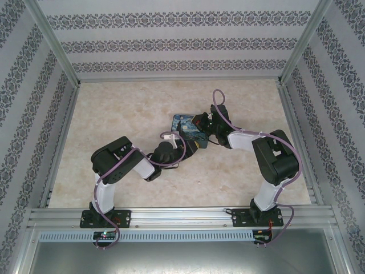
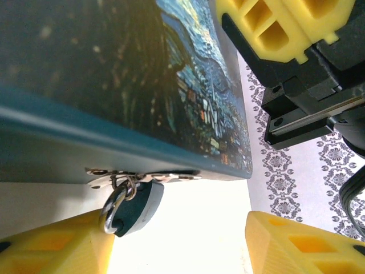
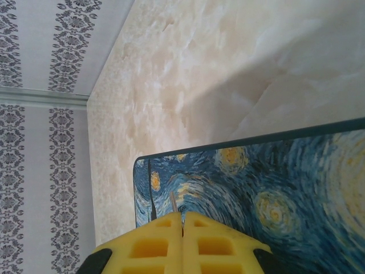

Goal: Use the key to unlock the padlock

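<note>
The padlock (image 2: 134,208), blue-bodied with a silver shackle, hangs from the hasp on the front edge of the starry-night tin (image 2: 114,68). My left gripper (image 2: 179,228) is open, its yellow fingers either side of the lock; the lock rests against the left finger (image 2: 51,245). My right gripper (image 3: 182,216) hovers over the tin's lid (image 3: 256,188), shut on the key (image 3: 173,202), of which a thin silvery sliver pokes out from the fingertips. From above, both grippers meet at the tin (image 1: 185,127), the left gripper (image 1: 174,142) at its near edge and the right gripper (image 1: 201,123) above it.
The tin lies mid-table on the marble-patterned top (image 1: 125,114). Patterned walls and aluminium rails (image 1: 177,80) enclose the table on three sides. The right gripper's fingers (image 2: 279,28) hang above the tin's lid.
</note>
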You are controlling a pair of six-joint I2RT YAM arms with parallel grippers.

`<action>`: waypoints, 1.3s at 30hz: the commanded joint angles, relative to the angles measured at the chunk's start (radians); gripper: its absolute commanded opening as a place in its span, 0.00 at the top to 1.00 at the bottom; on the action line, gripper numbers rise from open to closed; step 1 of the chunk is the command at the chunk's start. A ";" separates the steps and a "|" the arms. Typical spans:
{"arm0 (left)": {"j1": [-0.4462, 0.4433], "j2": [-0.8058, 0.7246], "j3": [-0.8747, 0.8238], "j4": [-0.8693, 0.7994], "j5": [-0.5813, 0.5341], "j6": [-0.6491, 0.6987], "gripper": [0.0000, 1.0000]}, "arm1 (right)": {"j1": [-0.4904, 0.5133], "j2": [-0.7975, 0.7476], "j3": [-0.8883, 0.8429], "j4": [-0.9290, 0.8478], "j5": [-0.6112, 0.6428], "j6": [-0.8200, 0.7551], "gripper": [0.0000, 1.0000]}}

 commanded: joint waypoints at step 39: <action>-0.052 -0.041 0.136 -0.534 -0.229 0.240 0.55 | -0.002 0.058 -0.055 0.001 -0.020 0.035 1.00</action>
